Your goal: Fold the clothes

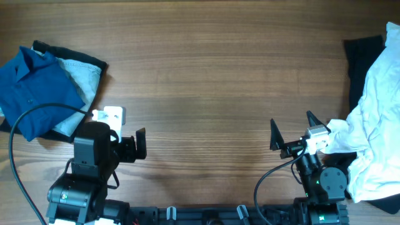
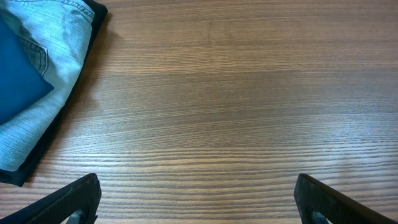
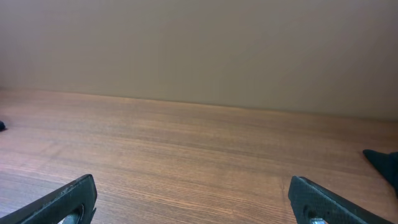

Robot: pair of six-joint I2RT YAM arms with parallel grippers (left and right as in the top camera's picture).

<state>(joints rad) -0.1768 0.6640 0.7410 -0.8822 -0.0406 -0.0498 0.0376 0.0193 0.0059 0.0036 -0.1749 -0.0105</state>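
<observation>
A deep-blue collared shirt (image 1: 34,90) lies folded at the table's far left, on pale-blue denim shorts (image 1: 84,78) with a black edge (image 1: 69,55) under them. The left wrist view shows the shorts (image 2: 56,68) and the shirt (image 2: 18,87) at its upper left. A crumpled white garment (image 1: 381,119) lies at the right edge over a black one (image 1: 362,56); a black tip (image 3: 382,163) shows in the right wrist view. My left gripper (image 1: 120,128) (image 2: 198,199) is open and empty, right of the blue pile. My right gripper (image 1: 292,127) (image 3: 193,199) is open and empty, left of the white garment.
The wooden table (image 1: 212,75) runs between the two piles. A black cable (image 1: 37,115) loops over the blue shirt's near edge. A plain wall (image 3: 199,43) stands behind the table's far edge.
</observation>
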